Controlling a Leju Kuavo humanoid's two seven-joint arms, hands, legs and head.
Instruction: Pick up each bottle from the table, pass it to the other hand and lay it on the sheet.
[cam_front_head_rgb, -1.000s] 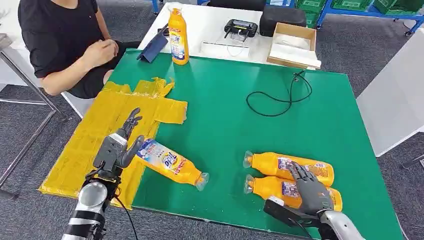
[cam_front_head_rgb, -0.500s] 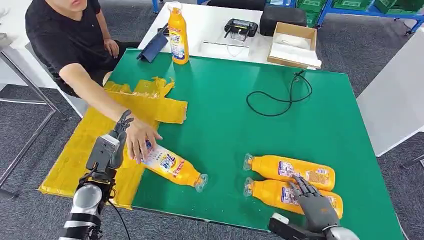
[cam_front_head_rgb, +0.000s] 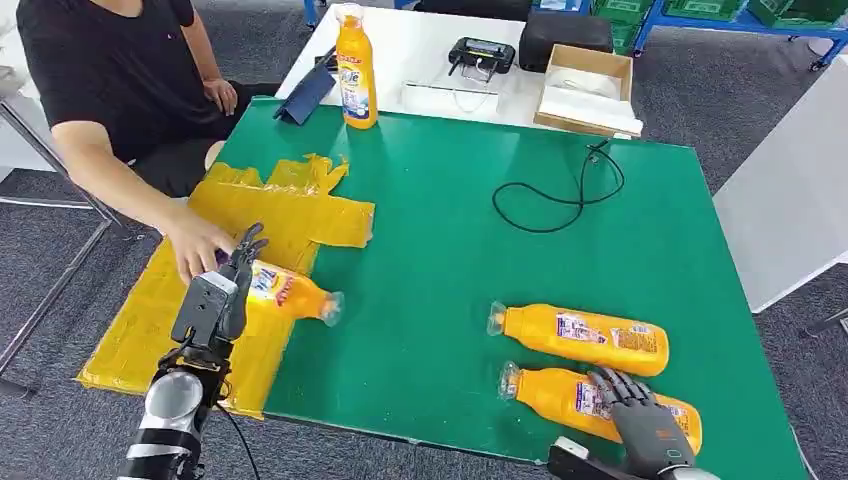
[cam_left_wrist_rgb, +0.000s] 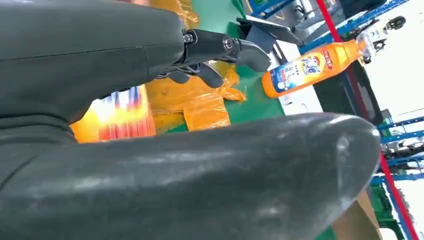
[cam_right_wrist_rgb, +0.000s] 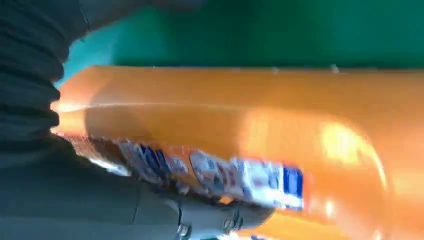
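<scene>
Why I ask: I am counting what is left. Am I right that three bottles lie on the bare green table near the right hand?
Not three: the head view shows two, the far bottle and the near bottle under the right hand. A third bottle lies on the yellow sheet.

Orange plastic bottle with blue-and-white label (cam_front_head_rgb: 285, 292): now farther from the right hand, base on the crinkled yellow plastic sheet (cam_front_head_rgb: 150, 310), just beside the left hand (cam_front_head_rgb: 222, 290); formerly mostly off the sheet on green.

Person's hand (cam_front_head_rgb: 197, 245): now beside the left hand's fingertips, at the bottle's base.

Near orange bottle (cam_front_head_rgb: 600, 405): shifted under the right hand (cam_front_head_rgb: 645, 425), cap angled toward its neighbour.
</scene>
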